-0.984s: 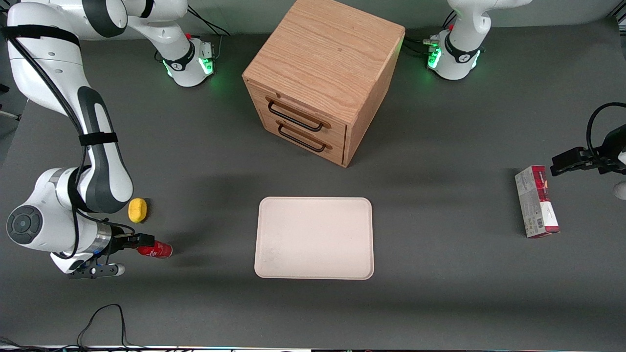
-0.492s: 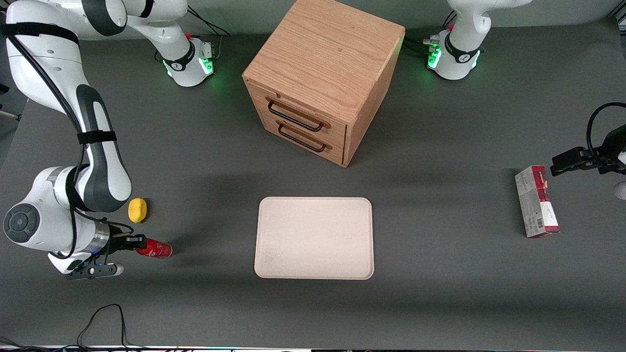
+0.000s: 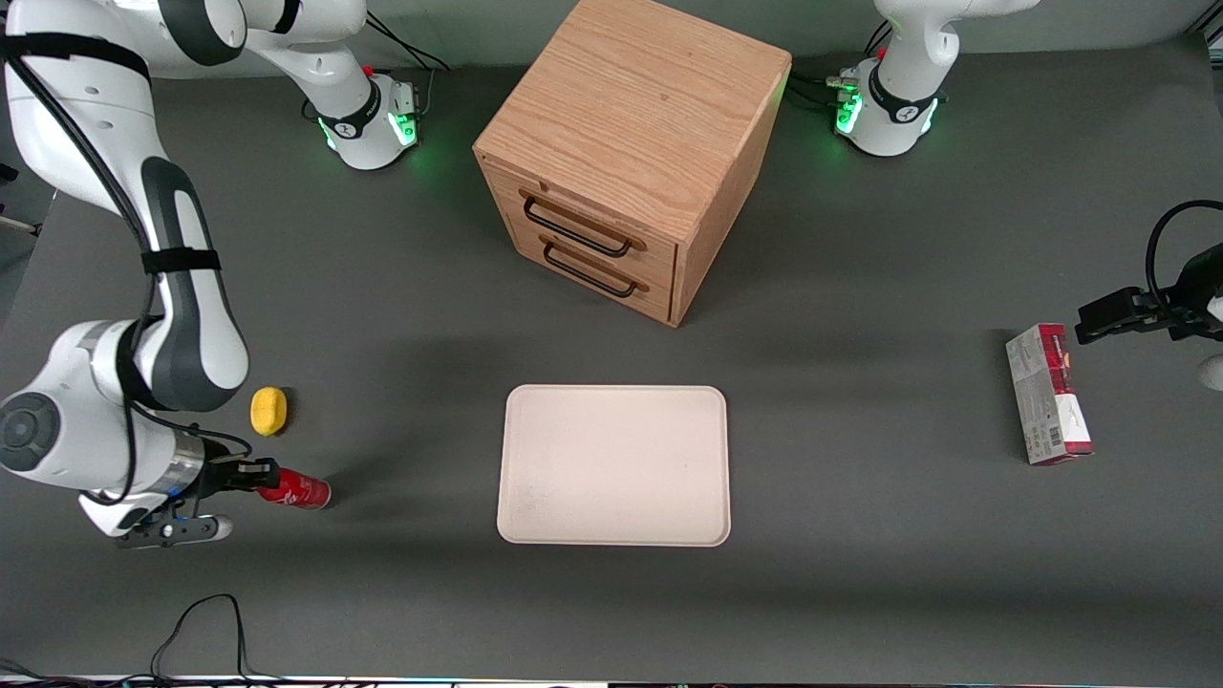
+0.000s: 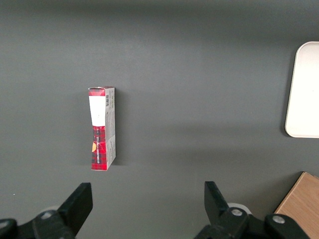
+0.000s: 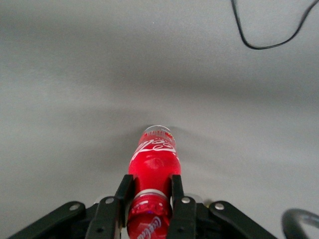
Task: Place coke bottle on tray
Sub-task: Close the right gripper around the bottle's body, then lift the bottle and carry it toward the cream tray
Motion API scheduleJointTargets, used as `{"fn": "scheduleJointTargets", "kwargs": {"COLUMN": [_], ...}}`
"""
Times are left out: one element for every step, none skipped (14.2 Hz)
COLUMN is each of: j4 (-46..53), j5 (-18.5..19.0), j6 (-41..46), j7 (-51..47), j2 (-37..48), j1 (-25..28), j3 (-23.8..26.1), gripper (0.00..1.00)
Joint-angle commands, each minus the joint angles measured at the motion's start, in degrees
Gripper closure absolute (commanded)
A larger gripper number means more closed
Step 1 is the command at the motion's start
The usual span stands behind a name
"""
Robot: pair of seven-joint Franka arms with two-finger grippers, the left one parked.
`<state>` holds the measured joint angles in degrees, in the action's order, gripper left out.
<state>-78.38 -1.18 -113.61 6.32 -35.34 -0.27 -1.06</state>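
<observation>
The coke bottle is small and red with white lettering. It hangs upright just above the dark table at the working arm's end, its base pointing down. My right gripper is at the bottle's cap end. In the right wrist view the gripper has one finger on each side of the bottle's neck, pressed against it, with the cap between the finger bases. The tray is cream, flat and bare, and sits in the middle of the table near the front camera. Its edge also shows in the left wrist view.
A yellow lemon-like object lies beside the bottle, farther from the front camera. A wooden two-drawer box stands above the tray in the front view. A red-and-grey carton lies toward the parked arm's end. A black cable loops near the front edge.
My right arm has risen slightly, and the gripper has closed on the bottle at its cap end. The bottle has shifted slightly the same way.
</observation>
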Motion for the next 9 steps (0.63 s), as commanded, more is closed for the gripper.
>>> {"fn": "scheduleJointTargets", "kwargs": {"j4": [8.91, 12.42, 15.59, 17.88, 19.39, 20.36, 20.8, 20.81, 20.9], "j5": [-0.67, -0.67, -0.58, -0.41, -0.41, -0.41, -0.41, -0.41, -0.49], "j6": [13.18, 18.28, 22.94, 27.17, 30.25, 32.63, 33.88, 34.15, 34.07], "j7": [1.68, 1.68, 1.68, 1.68, 1.68, 1.68, 1.68, 1.68, 1.59], "j2": [3.08, 4.04, 5.19, 6.5, 7.73, 8.88, 9.67, 10.46, 10.56], "j1": [-0.08, -0.16, -0.25, -0.17, -0.16, -0.16, -0.16, -0.08, 0.1], "j3": [-0.25, -0.34, -0.25, -0.34, -0.34, -0.34, -0.34, -0.17, 0.18], "gripper": [0.86, 0.86, 0.86, 0.86, 0.86, 0.86, 0.86, 0.86, 0.86]}}
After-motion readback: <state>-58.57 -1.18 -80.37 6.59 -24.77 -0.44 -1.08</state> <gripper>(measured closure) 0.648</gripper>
